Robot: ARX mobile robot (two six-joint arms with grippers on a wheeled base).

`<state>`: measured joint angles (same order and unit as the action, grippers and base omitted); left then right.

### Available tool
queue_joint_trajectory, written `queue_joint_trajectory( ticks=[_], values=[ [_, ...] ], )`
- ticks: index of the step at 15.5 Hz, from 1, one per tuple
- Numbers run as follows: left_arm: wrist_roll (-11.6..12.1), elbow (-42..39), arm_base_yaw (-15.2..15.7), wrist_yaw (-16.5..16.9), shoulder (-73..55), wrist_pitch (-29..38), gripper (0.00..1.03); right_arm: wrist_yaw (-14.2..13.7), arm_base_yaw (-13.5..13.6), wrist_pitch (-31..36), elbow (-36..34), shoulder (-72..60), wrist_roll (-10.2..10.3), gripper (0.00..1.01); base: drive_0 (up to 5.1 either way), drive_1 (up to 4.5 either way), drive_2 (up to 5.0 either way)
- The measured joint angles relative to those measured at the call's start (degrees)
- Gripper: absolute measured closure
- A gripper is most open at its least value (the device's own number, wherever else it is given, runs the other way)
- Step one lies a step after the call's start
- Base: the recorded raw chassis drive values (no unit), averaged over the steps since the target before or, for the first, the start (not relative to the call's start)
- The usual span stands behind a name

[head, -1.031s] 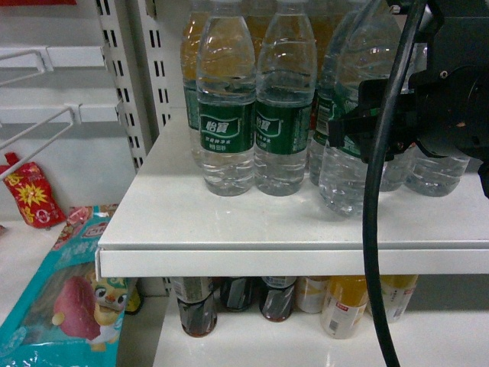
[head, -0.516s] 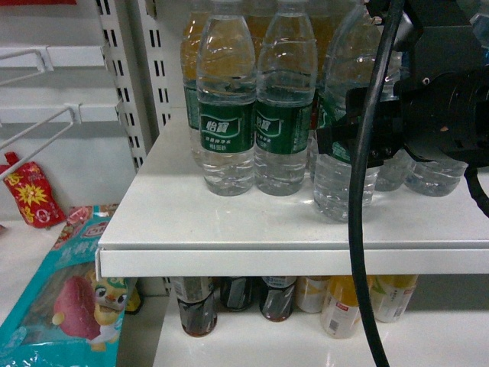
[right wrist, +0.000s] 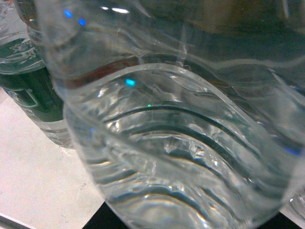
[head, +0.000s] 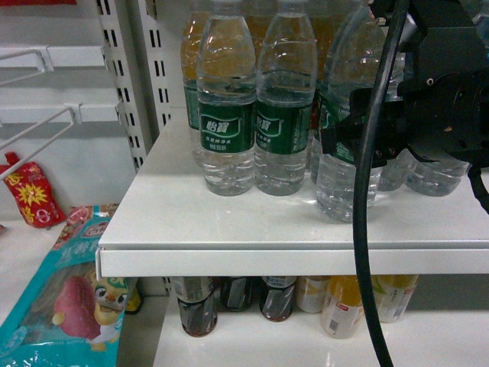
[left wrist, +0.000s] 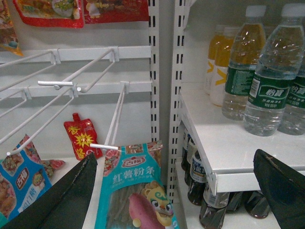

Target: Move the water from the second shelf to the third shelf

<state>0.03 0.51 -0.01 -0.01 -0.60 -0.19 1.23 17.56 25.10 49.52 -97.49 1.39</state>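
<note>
Now right tool (head: 340, 141) clamped round water (head: 345, 180), bottle tilted on shelf (head: 229, 222).

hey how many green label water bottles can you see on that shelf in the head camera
At least 4: two side by side at front left, one gripped by the right gripper, and one behind them at far left. More probably sit hidden behind the arm.
</note>
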Motion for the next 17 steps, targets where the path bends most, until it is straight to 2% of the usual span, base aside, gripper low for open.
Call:
queue_joint_trajectory(
  ticks=[2,3,7,8,9,14,16,17],
  values=[
    [0.0,0.0,0.0,-0.02,0.0,0.0,0.05,0.0,-0.02,0.07,-0.02,-0.2,-0.09,0.61,0.0,0.0,0.0],
    [0.0,0.0,0.0,-0.02,0.0,0.0,0.05,0.02,-0.28,0.09,-0.09,-0.28,-0.13,0.48,0.0,0.0,0.0],
    [0.0,0.0,0.0,0.0,0.0,0.0,0.05,-0.63,-1.86,0.72,-0.11,-0.33,-0.96,0.05,0.0,0.0,0.0],
    [0.0,0.0,0.0,-0.02,0.0,0.0,0.05,-0.74,-1.95,0.87,-0.11,-0.35,-0.96,0.01,0.0,0.0,0.0],
    [0.0,0.0,0.0,0.0,0.0,0.0,0.05,-0.76,-1.88,0.87,-0.11,-0.33,-0.98,0.04,0.0,0.0,0.0],
    [0.0,0.0,0.0,0.0,0.0,0.0,0.05,0.2,-2.21,-0.11,-0.13,0.07,-0.94,0.03,0.0,0.0,0.0],
    [0.0,0.0,0.0,-0.02,0.0,0.0,0.05,3.52,-3.34,-1.05,-1.53,4.37,0.72,0.03,0.0,0.0,0.0],
    [0.0,0.0,0.0,-0.02,0.0,0.0,0.05,4.48,-3.15,-1.07,-2.05,4.39,0.74,0.03,0.0,0.0,0.0]
  ],
)
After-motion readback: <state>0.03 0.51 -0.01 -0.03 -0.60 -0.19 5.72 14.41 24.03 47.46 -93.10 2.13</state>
